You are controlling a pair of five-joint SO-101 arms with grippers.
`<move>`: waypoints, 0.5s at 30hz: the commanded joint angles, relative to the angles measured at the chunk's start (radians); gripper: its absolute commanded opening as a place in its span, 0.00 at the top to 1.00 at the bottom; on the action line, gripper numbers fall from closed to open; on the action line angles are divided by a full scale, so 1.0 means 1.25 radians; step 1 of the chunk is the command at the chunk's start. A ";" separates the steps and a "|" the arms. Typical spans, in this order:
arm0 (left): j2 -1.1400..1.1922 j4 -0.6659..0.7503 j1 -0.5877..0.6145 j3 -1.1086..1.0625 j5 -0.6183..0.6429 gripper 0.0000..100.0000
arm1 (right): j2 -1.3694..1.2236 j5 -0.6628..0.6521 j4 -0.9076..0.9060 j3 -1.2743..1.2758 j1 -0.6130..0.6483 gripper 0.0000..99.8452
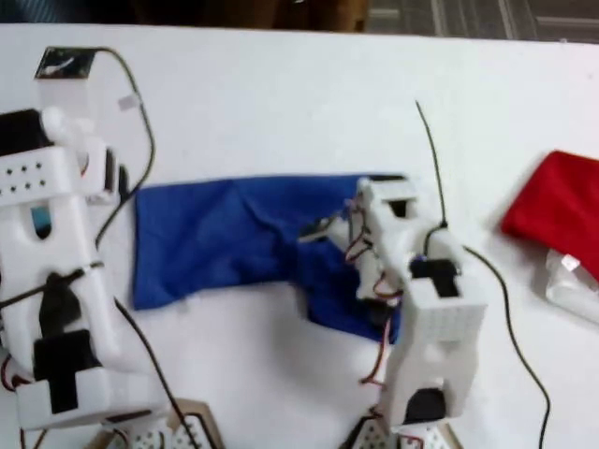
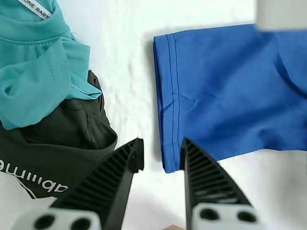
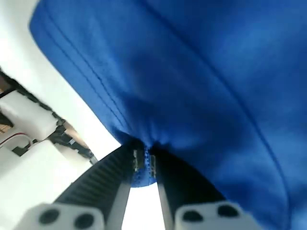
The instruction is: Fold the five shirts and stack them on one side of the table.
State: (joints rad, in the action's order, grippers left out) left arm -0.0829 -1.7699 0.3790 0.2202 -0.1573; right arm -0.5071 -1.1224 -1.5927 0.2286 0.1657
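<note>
A blue shirt (image 1: 215,238) lies partly spread across the middle of the table. My right gripper (image 3: 144,160) is shut on a bunched fold of the blue shirt (image 3: 192,72); in the high view the right gripper (image 1: 320,231) sits over the shirt's right half. My left gripper (image 2: 160,148) is open, holds nothing, and hovers just off a hemmed corner of the blue shirt (image 2: 225,96). A teal shirt (image 2: 38,72) lies crumpled on a dark shirt (image 2: 62,143) beside it. A red shirt (image 1: 560,210) rests at the table's right edge.
The left arm (image 1: 56,234) stands folded back at the table's left side, with a black cable (image 1: 140,131) looping behind it. Something of clear plastic (image 1: 571,281) lies under the red shirt. White tabletop (image 1: 281,103) stretches behind the blue shirt.
</note>
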 commanded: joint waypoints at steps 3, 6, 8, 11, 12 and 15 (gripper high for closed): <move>-0.037 -0.009 0.001 0.031 -0.006 0.85 | 0.073 0.011 -0.039 -0.114 -0.013 0.98; -0.037 -0.009 0.001 0.031 -0.006 0.85 | 0.093 0.011 -0.058 -0.145 -0.014 0.98; -0.037 -0.009 0.001 0.031 -0.006 0.85 | 0.101 0.011 -0.061 -0.157 -0.015 0.98; -0.037 -0.009 0.001 0.031 -0.006 0.85 | 0.111 0.011 -0.069 -0.171 -0.015 0.98; -0.037 -0.009 0.001 0.031 -0.006 0.85 | 0.115 0.011 -0.068 -0.176 -0.015 0.98; -0.037 -0.009 0.001 0.031 -0.006 0.85 | 0.110 0.011 -0.067 -0.214 -0.015 0.98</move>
State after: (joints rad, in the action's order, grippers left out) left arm -0.0829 -1.7699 0.3805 0.2202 -0.1573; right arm -0.4242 -1.1162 -1.6632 0.0184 0.1519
